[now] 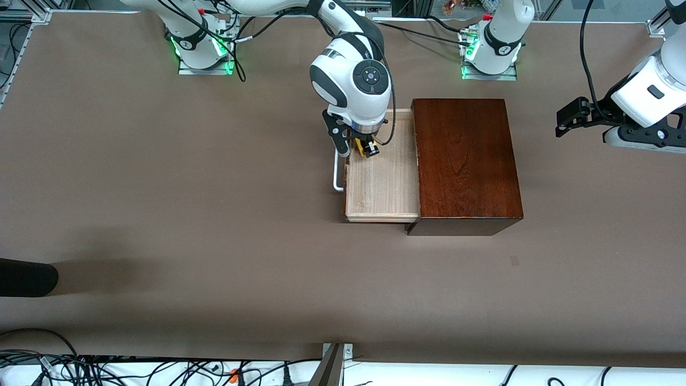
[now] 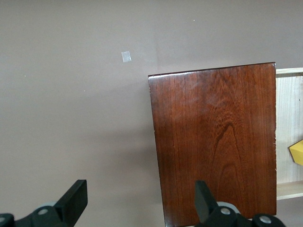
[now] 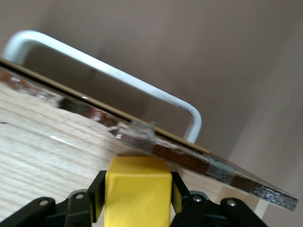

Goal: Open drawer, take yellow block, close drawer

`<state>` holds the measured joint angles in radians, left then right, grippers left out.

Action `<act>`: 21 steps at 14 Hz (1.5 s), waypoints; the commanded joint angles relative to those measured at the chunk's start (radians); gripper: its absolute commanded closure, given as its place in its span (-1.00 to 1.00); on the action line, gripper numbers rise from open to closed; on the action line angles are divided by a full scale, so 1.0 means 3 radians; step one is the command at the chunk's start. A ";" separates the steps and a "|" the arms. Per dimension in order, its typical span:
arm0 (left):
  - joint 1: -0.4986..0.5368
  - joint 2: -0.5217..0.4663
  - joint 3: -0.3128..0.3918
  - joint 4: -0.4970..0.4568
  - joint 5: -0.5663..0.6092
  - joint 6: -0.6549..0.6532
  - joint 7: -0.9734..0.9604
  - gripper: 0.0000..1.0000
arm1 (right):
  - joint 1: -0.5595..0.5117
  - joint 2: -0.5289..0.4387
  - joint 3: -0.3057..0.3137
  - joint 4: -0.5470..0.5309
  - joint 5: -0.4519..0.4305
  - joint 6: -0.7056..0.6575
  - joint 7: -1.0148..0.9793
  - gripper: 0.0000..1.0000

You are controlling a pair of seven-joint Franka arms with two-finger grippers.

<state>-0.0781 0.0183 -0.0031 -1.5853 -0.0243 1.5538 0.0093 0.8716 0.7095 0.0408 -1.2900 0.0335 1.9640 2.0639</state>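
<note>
Your right gripper [image 1: 368,149] is down inside the drawer [image 1: 381,182], its black jaws clamped on the two flat sides of the yellow block [image 3: 138,189], a small, sharp-edged cube with a smooth matte face. The block sits in the drawer's corner by the front panel, toward the robots' bases. The drawer stands pulled out toward the right arm's end of the worktop [image 1: 161,177]; its tray is pale, fine-grained wood with thin raised walls. The front panel shows a dark reddish-brown edge with chipped, layered patches, and a white handle [image 3: 109,71], a round bar bent at the corners, stands off it. The box [image 1: 465,161] that houses the drawer is a glossy dark-wood slab with bold arched grain. The worktop is covered in a dull brown, even sheet. Your left gripper [image 2: 137,203] waits over the worktop at the left arm's end, its dark wedge-shaped jaws spread wide and holding nothing
</note>
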 commanded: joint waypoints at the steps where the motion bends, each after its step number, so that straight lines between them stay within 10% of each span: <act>1: -0.0021 -0.0035 0.0021 0.0023 -0.0021 0.0000 0.0046 -1.00 | -0.0128 -0.0247 0.0012 0.0015 -0.0015 -0.0068 -0.0063 0.48; 11: -0.0041 0.0016 -0.0071 0.0007 -0.0052 -0.0015 0.0061 -1.00 | -0.0732 -0.0821 -0.0135 -0.0026 -0.0004 -0.0809 -0.1994 0.48; 21: -0.0128 0.0598 -0.1185 0.0432 -0.0149 0.0066 0.0076 -1.00 | -0.1355 -0.0867 -0.1056 -0.0633 0.0231 -0.0826 -0.5404 0.46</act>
<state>-0.1027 0.1458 -0.2985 -1.5241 -0.0555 1.5696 0.0104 0.5139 0.4802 -0.2622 -1.4030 0.0782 1.6812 0.6123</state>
